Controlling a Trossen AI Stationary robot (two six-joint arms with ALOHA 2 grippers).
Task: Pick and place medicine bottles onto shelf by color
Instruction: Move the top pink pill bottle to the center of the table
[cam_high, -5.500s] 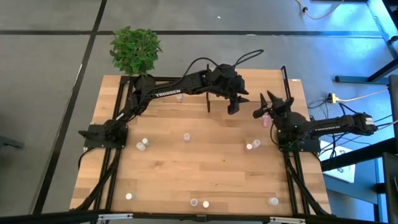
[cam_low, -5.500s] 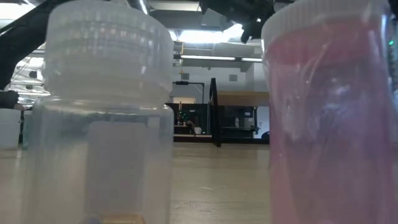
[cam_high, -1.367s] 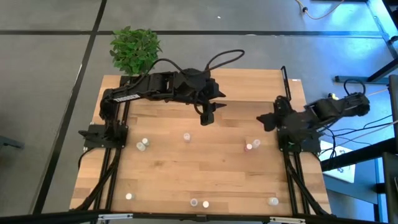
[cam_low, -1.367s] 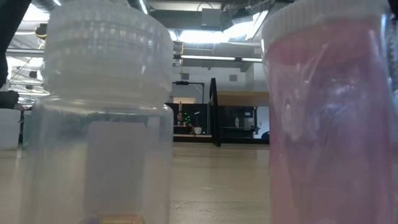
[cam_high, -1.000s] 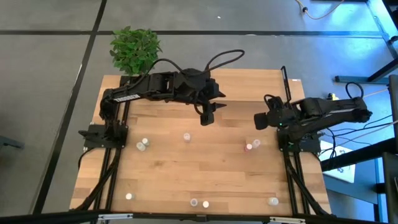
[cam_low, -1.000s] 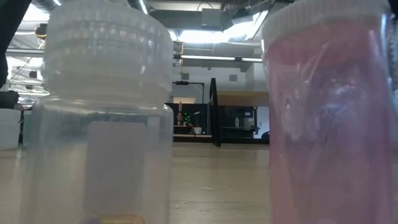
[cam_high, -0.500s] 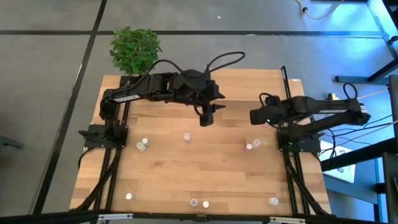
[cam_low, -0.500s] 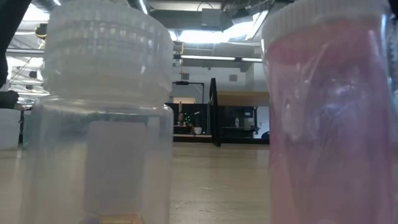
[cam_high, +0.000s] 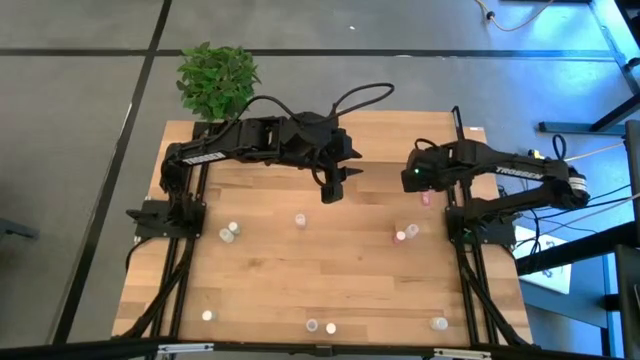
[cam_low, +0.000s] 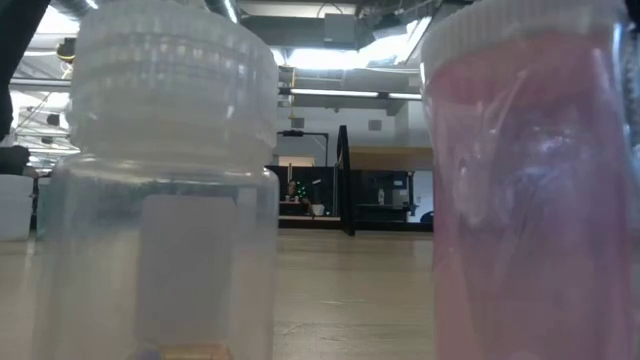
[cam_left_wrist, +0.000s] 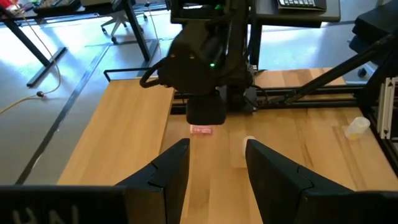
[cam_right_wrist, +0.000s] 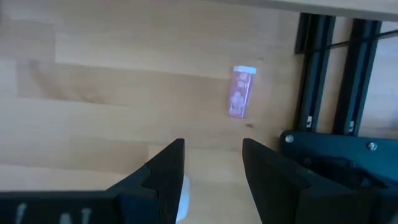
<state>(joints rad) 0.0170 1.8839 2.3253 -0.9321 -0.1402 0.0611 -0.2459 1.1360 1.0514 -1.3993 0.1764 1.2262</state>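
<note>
While both arms hang over the far half of the tabletop (cam_high: 330, 270):
Left tool (cam_high: 331, 189): near the middle, fingers parted with nothing between them.
Right tool (cam_right_wrist: 211, 168): toward the right edge, fingers parted and empty, above a pink bottle (cam_right_wrist: 241, 91) lying on its side.
Other bottles: scattered upright, a pair (cam_high: 405, 233) just nearer than the pink one, more along the near edge.
Plant (cam_high: 217, 80): beyond the far left corner.

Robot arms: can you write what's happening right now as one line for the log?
left gripper: open, empty, above table middle | right gripper: open, empty, over toppled pink bottle | bottle: lying on table
</note>
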